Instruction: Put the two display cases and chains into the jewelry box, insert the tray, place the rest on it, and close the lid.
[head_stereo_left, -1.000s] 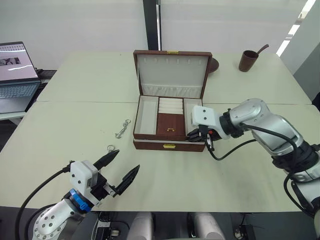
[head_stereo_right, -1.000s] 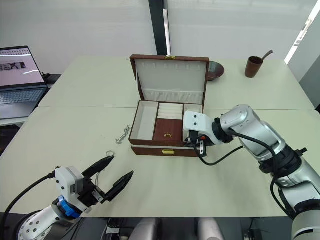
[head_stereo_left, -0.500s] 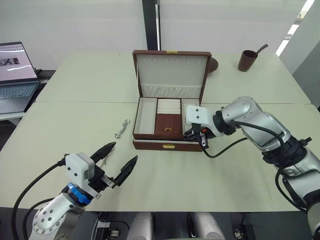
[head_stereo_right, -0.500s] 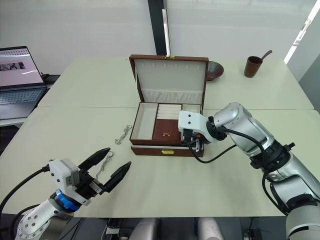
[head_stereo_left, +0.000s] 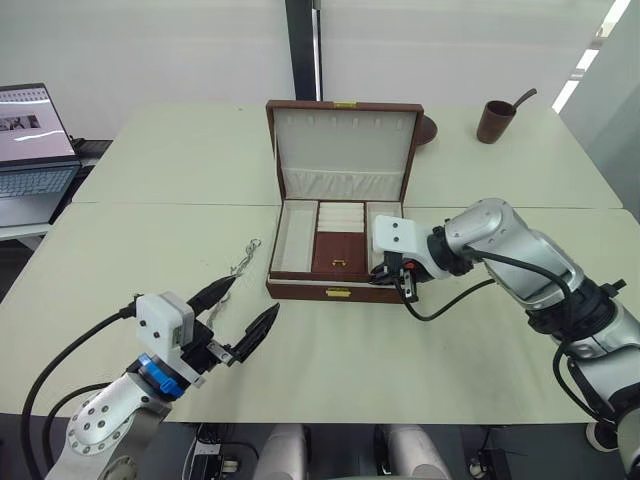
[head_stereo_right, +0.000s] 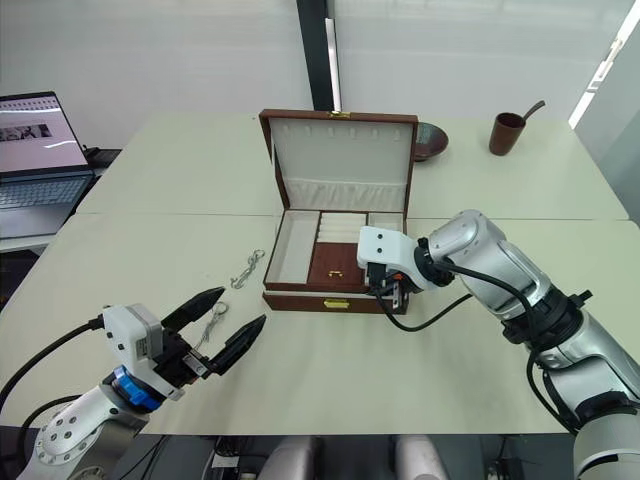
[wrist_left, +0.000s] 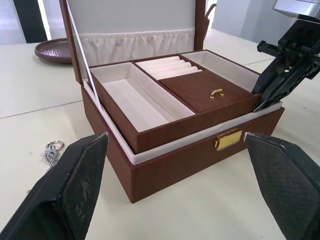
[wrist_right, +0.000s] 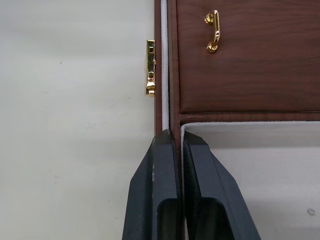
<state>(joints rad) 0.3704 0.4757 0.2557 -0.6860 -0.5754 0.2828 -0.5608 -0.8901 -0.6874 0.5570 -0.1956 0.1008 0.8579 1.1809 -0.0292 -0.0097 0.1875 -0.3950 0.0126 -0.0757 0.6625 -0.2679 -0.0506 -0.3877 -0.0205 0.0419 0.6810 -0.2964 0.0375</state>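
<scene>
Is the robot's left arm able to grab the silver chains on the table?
Probably yes. The left tool is open, and the chains lie on bare table just ahead of it, beside the jewelry box, with nothing between.

1. We judge this to be an office or meeting room.
2. Large pale tables (head_stereo_left: 150, 250) stand pushed together edge to edge.
3. An open laptop (head_stereo_left: 30, 150) sits on a separate desk at the left.
4. A plain white wall (head_stereo_left: 150, 45) with a dark vertical post (head_stereo_left: 300, 50) lies behind.
5. A brown cup (head_stereo_left: 496, 120) rests on the far table.
</scene>
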